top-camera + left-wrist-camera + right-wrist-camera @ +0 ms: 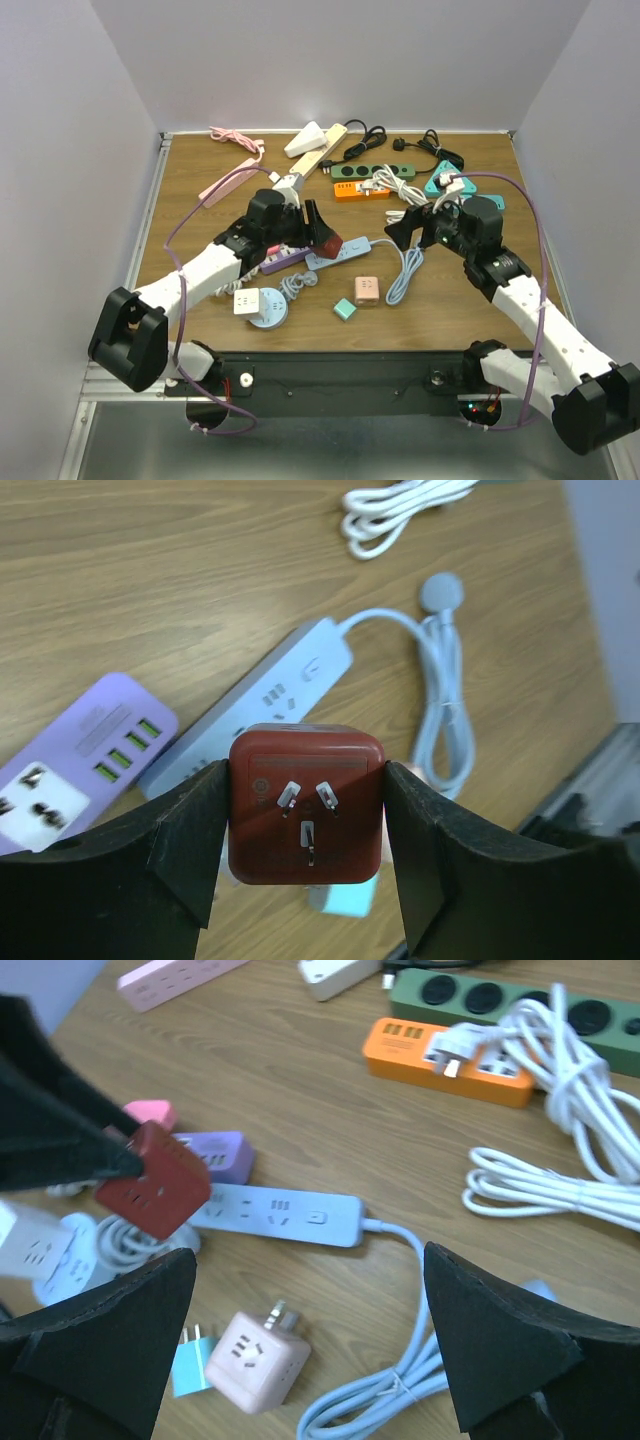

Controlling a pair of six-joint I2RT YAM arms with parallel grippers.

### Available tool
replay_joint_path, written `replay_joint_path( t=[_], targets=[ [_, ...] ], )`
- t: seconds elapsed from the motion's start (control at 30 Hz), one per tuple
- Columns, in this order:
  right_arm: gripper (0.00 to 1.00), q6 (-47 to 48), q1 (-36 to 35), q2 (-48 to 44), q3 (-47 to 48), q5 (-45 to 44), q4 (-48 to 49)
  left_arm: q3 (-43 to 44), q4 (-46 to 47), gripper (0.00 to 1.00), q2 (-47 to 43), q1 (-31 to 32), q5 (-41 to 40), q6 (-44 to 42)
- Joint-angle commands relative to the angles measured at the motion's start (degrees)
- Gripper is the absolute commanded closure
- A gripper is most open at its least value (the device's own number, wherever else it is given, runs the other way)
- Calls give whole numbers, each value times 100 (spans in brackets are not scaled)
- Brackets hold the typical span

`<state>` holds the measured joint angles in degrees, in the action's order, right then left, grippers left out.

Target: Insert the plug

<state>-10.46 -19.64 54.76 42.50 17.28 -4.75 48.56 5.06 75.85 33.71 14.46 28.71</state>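
Observation:
My left gripper is shut on a red cube plug adapter, its three metal prongs facing the wrist camera. It holds the cube in the air above the light blue power strip. In the top view the red cube hangs over the blue strip, and in the right wrist view the cube sits just left of the strip. My right gripper is open and empty, hovering over the table right of the strip.
A purple USB strip lies beside the blue one. A pink cube adapter and small teal plug lie in front. Orange and green strips, white cables and the blue cord coil lie right and behind.

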Motion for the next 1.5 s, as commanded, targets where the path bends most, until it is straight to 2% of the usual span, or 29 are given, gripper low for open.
replay_joint_path(
  t=[0.0, 0.13, 0.4, 1.0, 1.47],
  targets=[
    [0, 211, -66, -53, 189, 1136, 711, 23, 977, 100, -185, -181, 1425, 1091],
    [0, 211, -364, 175, 381, 1375, 959, -127, 1786, 100, -238, -260, 1998, 2224],
    [0, 325, -1165, 386, 566, 1304, 1178, -680, 3078, 100, -510, -550, 2509, 4044],
    [0, 554, -1921, 518, 566, 848, 1460, -1445, 4196, 100, -1072, -603, 2615, 5601],
    [2, 501, -2114, 685, 479, 575, 2205, -1735, 4380, 100, -1328, -585, 2720, 5962]
  ],
)
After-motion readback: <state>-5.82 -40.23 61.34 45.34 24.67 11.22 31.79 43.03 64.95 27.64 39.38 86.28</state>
